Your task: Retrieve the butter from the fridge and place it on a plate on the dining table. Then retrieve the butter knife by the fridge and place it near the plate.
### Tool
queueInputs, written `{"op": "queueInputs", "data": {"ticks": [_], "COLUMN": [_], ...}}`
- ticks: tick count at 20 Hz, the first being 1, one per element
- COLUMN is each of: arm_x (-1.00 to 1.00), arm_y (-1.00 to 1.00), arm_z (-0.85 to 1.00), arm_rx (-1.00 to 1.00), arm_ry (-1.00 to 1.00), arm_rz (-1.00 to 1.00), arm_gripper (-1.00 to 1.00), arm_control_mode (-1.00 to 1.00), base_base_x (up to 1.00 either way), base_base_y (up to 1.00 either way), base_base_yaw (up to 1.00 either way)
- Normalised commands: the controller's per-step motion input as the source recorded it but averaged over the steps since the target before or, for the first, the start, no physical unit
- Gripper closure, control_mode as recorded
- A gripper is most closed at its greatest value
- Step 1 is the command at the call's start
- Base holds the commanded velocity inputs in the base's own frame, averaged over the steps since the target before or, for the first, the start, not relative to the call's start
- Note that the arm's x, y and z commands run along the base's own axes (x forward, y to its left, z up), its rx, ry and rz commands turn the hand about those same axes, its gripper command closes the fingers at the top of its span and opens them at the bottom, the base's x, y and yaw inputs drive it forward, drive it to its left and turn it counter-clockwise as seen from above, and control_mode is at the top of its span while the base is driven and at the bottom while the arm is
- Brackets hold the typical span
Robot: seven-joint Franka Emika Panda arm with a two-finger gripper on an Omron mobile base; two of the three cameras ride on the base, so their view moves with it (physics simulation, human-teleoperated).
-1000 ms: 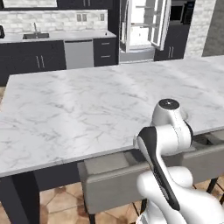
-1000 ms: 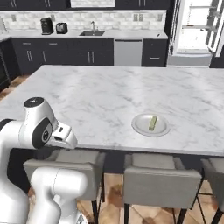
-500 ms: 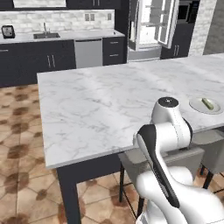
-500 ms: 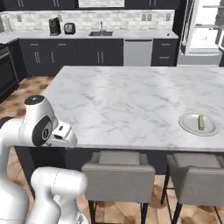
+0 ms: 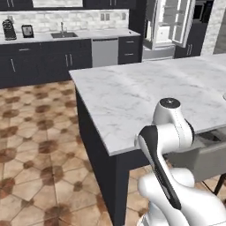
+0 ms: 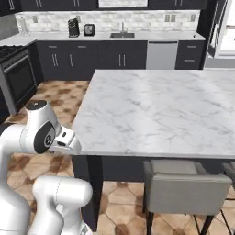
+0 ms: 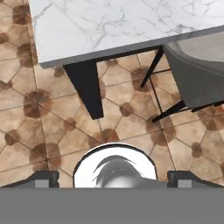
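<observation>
The dining table (image 5: 145,92) is a long white marble slab, and its left end stands in front of me in the right base view (image 6: 160,110). Only the rim of the plate (image 5: 224,96) shows, at the right edge of the left base view. The butter is out of view, and the butter knife is a small dark thing on the back counter by the fridge. The fridge (image 5: 170,22) stands at the back right with its doors swung open on a white interior. In the hand view my gripper (image 7: 113,179) is open and empty. It points down at the tiled floor beside the table's corner (image 7: 57,48).
Grey seats (image 6: 188,183) (image 7: 197,74) are tucked under the table's near side. Dark cabinets with a sink (image 6: 121,34), a steel dishwasher (image 6: 160,54) and small appliances (image 6: 73,27) line the back wall. A stove (image 6: 18,78) stands at the left. Open tiled floor (image 5: 39,145) lies left of the table.
The whole picture has shifted right, so the base has driven left along the table. The plate with the butter has slid out to the right. The jaws have stayed open.
</observation>
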Motion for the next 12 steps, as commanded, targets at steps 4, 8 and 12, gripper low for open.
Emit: {"op": "queueInputs", "data": {"ticks": [4,8,12], "arm_x": [0.0,0.0,0.0], "arm_y": [0.0,0.0,0.0], "arm_z": [0.0,0.0,0.0], "arm_rx": [0.0,0.0,0.0], "arm_ry": [0.0,0.0,0.0], "arm_rz": [0.0,0.0,0.0], "arm_gripper": [-1.0,-1.0,-1.0], "arm_control_mode": [1.0,1.0,1.0], "base_base_x": [0.0,0.0,0.22], "base_base_y": [1.0,1.0,1.0], "base_base_yaw": [-0.01,-0.01,-0.09]}}
